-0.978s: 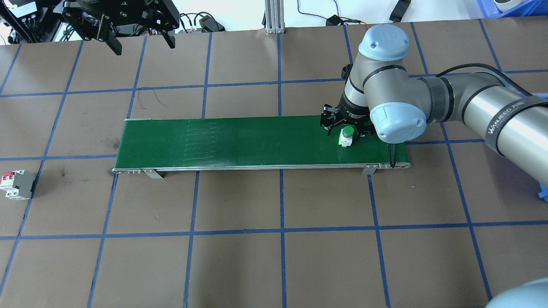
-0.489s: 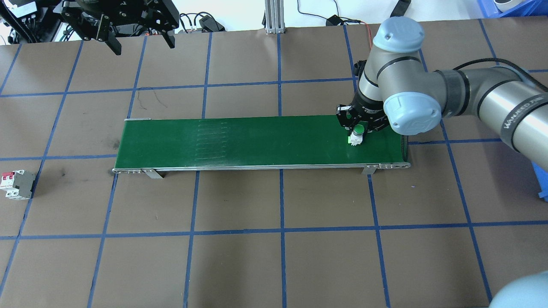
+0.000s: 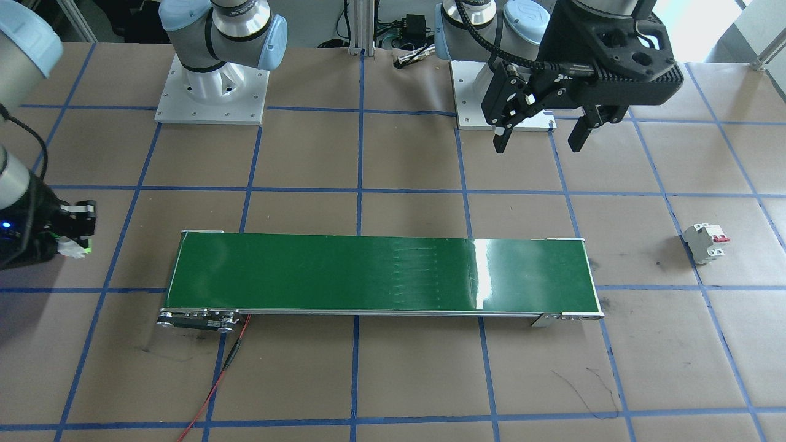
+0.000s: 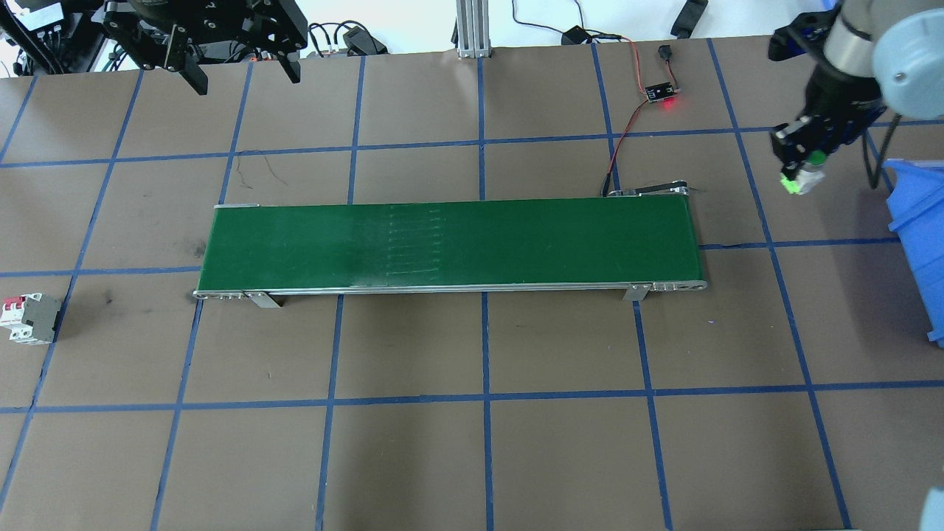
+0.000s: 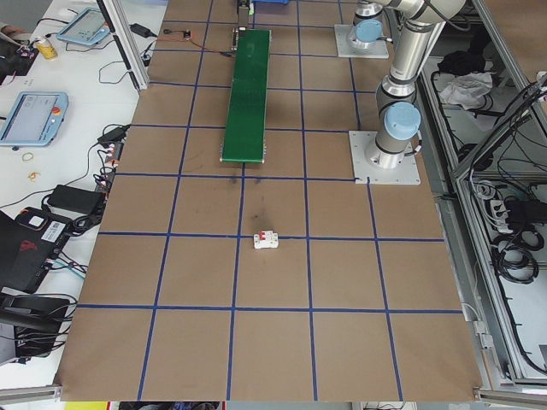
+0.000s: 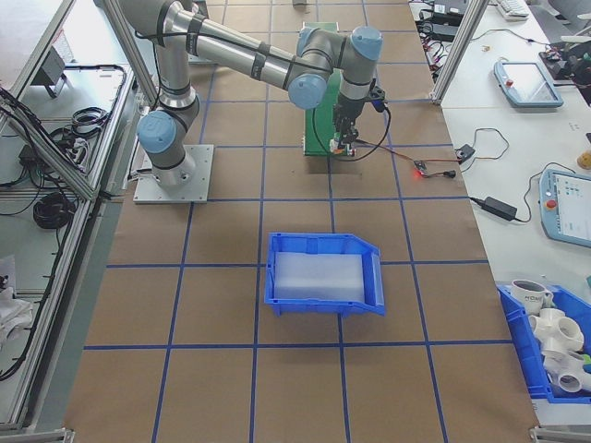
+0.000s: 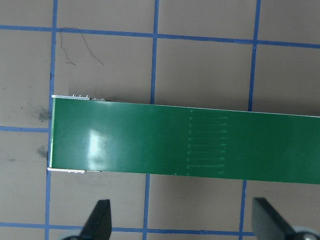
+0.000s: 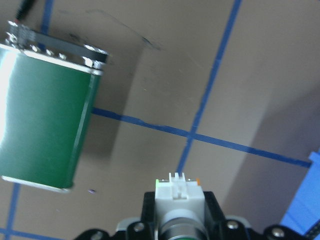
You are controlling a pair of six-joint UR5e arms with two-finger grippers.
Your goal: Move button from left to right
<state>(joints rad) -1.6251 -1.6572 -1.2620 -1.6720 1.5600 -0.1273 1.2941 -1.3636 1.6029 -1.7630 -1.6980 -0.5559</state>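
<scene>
I've got the right gripper (image 4: 802,171) pinching the button (image 4: 807,179), held above the table at three o'clock of the green conveyor (image 4: 450,245); left gripper (image 4: 240,65) spread wide, idle at eleven o'clock

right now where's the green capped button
The small green-capped push button is held in the right gripper, at the right of the overhead view, above the table between the green conveyor belt and the blue bin.

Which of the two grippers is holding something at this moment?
The right gripper: shut on the green-capped button. The left gripper is open and empty.
</scene>
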